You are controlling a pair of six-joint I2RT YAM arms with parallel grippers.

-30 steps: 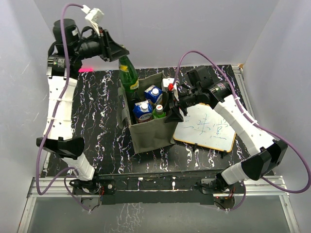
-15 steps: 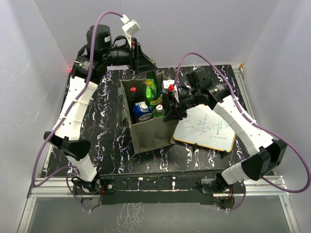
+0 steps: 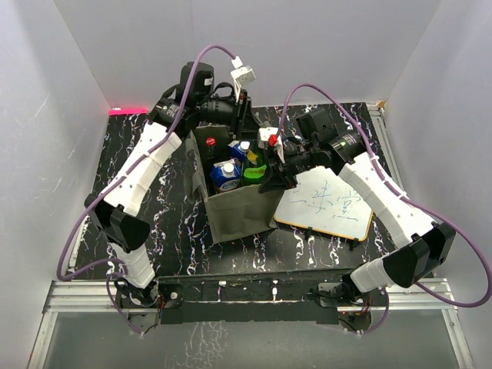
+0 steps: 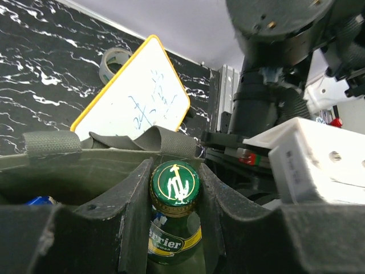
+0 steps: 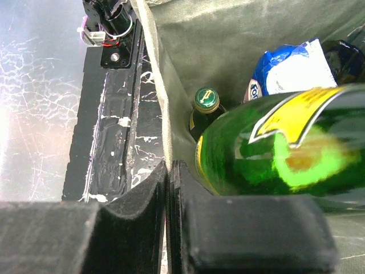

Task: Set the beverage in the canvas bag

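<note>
The beverage, a green Perrier bottle (image 3: 254, 164), hangs tilted inside the olive-grey canvas bag (image 3: 240, 209). My left gripper (image 3: 244, 140) is over the bag, shut on the bottle's neck. In the left wrist view its green cap (image 4: 174, 182) sits between the fingers of the left gripper (image 4: 174, 169). My right gripper (image 3: 270, 174) is at the bag's right rim. In the right wrist view the right gripper (image 5: 169, 166) is shut, pinching the bag's cloth edge (image 5: 155, 97). The bottle's green body (image 5: 268, 154) fills the space just beside it.
The bag also holds two blue cartons (image 3: 225, 174), a smaller green-capped bottle (image 5: 206, 100) and a red-capped bottle (image 3: 211, 141). A yellow-framed whiteboard (image 3: 327, 201) lies right of the bag, under the right arm. A tape roll (image 4: 113, 60) lies beyond it. White walls enclose the table.
The left arm swung right from behind the bag's left corner and lowered the bottle into the bag. The right gripper closed on the bag's right rim.
</note>
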